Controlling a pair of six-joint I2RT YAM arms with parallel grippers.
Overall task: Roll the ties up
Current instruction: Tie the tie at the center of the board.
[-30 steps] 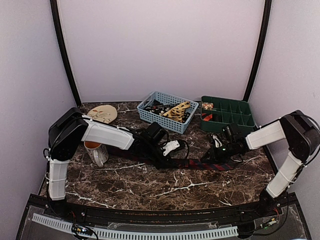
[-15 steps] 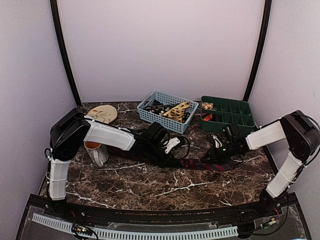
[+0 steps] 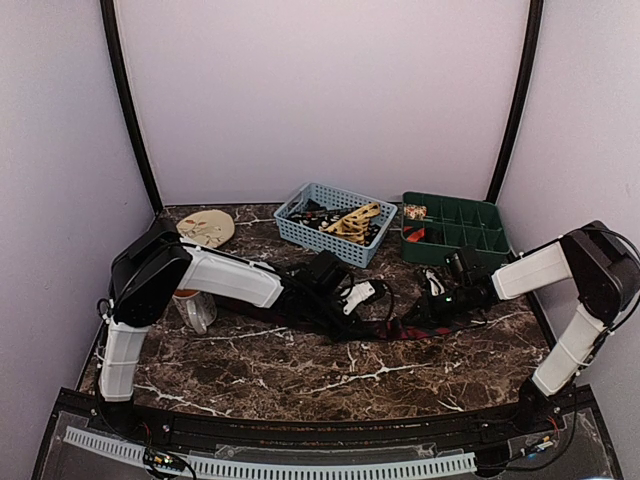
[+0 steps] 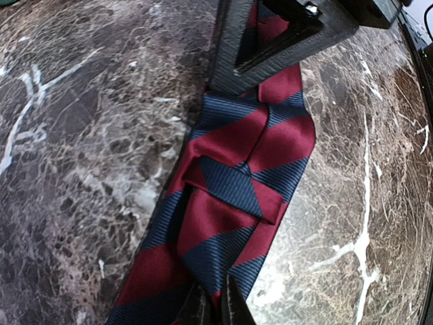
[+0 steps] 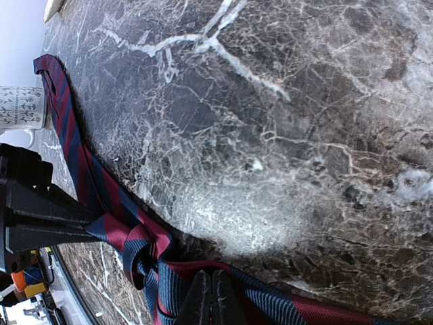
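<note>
Red and dark blue stripes on a long thin cloth tie point(image 3: 398, 328), lying flat on the shiny brown marble table point(image 3: 300, 385), in the middle of the top view. Long way running left to right there. In the right wrist view, a long loose stretch going up to the upper left, toward the white printed mug point(image 5: 19, 107). Soft cloth with fine ribs, smooth and easy to crease. A narrow cloth loop across its back in the middle of the left wrist view. Looks like a roll only just begun, with most of the length not yet rolled.

Left pincer point(image 4: 215, 309) at the bottom edge of its own view, thin black fingers squeezed shut on the striped tie, the loop just above. Right pincer point(image 5: 211, 298) at the bottom of its own view, also squeezed shut on the tie, right beside the crumpled fold at lower left. Both on the same short bit of cloth, facing each other along its length, neither one nearer.

Next, probably: turn the folded bit over again along the long way, toward the mug side, edges kept lined up. Slippery cloth on slick stone, so likely to slide or fan out sideways
</note>
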